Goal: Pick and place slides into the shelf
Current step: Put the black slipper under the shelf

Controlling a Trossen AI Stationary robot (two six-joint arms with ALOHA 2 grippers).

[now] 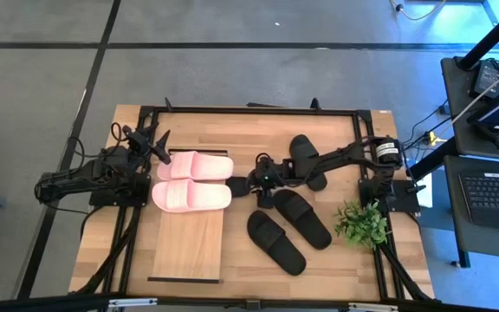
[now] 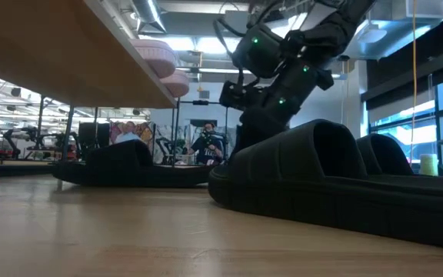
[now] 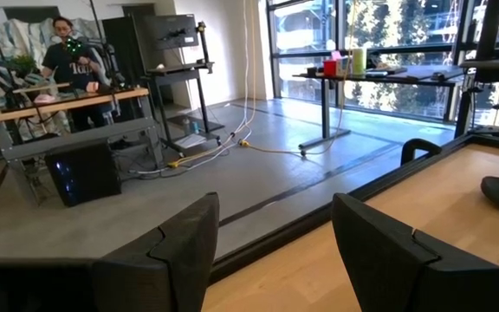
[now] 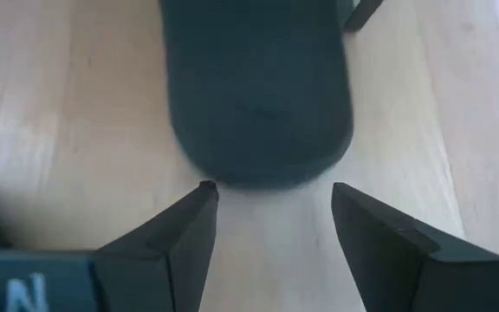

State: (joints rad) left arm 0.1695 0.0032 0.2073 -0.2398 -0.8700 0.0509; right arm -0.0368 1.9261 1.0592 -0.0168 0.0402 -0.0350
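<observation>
Pink slides (image 1: 192, 180): a pair lying side by side on the far end of the shelf (image 1: 189, 247), at about 9 o'clock from the worktop centre.
Shelf: light plank on a black frame, running from the centre-left of the worktop (image 1: 379, 260) toward its near edge.
Black slides on worktop: two (image 1: 288, 227) lying at 5 o'clock from the right gripper, near the plant (image 1: 362, 224); another black slide (image 1: 307, 160) at 2 o'clock of the gripper, under the right arm.
Right gripper (image 1: 263, 184): at worktop centre, just off the shelf's far right corner. Fingers spread wide, holding nothing; in the right wrist view the rounded end of a black slide (image 4: 258, 87) lies just ahead of the fingertips (image 4: 202, 195), contact not clear.
Right arm: reaches leftward across the worktop from its base at 3 o'clock, gripper pointed down.
Left gripper (image 1: 156, 144): at 10 o'clock, near the far edge, just beyond the pink slides. Fingers spread, empty.
Left arm: folded close to its base at 9 o'clock.
</observation>
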